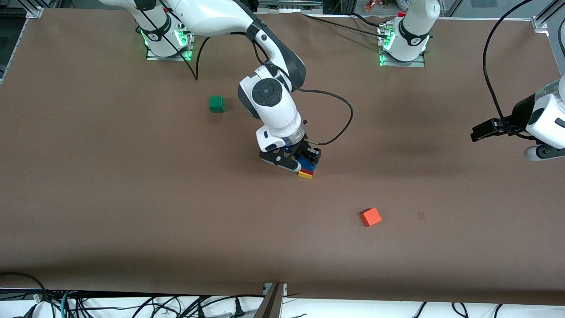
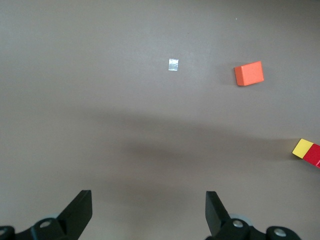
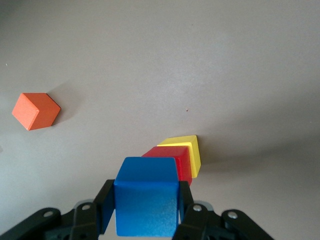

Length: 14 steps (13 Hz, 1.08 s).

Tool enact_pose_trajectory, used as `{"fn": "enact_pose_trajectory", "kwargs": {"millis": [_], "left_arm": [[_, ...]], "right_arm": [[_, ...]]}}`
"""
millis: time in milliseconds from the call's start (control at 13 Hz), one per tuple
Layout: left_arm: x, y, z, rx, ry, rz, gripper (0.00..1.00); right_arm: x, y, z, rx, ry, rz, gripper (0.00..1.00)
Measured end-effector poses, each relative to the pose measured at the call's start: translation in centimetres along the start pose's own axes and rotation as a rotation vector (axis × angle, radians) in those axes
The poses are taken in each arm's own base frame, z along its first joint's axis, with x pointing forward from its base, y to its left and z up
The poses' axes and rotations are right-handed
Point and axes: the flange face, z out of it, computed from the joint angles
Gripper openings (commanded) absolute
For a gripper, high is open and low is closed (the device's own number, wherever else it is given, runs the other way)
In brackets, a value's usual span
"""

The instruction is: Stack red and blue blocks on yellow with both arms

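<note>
A stack stands mid-table: the yellow cube (image 1: 304, 175) on the table, the red cube (image 1: 309, 172) on it, and the blue cube (image 1: 308, 165) on top. My right gripper (image 1: 307, 160) is over the stack and shut on the blue cube (image 3: 146, 202), a finger on each side face. In the right wrist view the red cube (image 3: 175, 159) and the yellow cube (image 3: 190, 149) show beneath the blue one. My left gripper (image 1: 480, 131) waits in the air at the left arm's end of the table, open and empty (image 2: 148, 210). Its view catches the yellow cube (image 2: 302, 148) and the red cube (image 2: 314, 156) at the edge.
An orange cube (image 1: 371, 217) lies nearer the front camera than the stack, toward the left arm's end; it also shows in both wrist views (image 2: 249, 73) (image 3: 35, 111). A green cube (image 1: 216, 104) lies toward the right arm's base. A small pale tape mark (image 2: 173, 64) is on the table.
</note>
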Motion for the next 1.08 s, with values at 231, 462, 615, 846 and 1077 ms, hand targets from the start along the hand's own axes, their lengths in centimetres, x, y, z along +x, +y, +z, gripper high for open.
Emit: {"fn": "enact_pose_trajectory", "kwargs": {"millis": [231, 462, 615, 846, 1077], "left_arm": [[0.04, -0.16, -0.01, 0.0, 0.001, -0.003, 1.0], [0.05, -0.19, -0.01, 0.0, 0.001, -0.003, 1.0], [0.05, -0.2, -0.01, 0.0, 0.001, -0.004, 1.0], [0.06, -0.2, -0.01, 0.0, 0.001, -0.004, 1.0], [0.06, -0.2, -0.01, 0.0, 0.001, -0.004, 1.0]], "right_arm": [[0.0, 0.21, 0.61, -0.007, -0.001, 0.001, 0.56], [0.06, 0.24, 0.87, -0.002, 0.003, 0.001, 0.58], [0.09, 0.19, 0.85, 0.003, 0.006, 0.001, 0.73], [0.12, 0.15, 0.8, 0.007, 0.008, 0.001, 0.99], [0.2, 0.08, 0.68, 0.012, 0.011, 0.001, 0.99]]}}
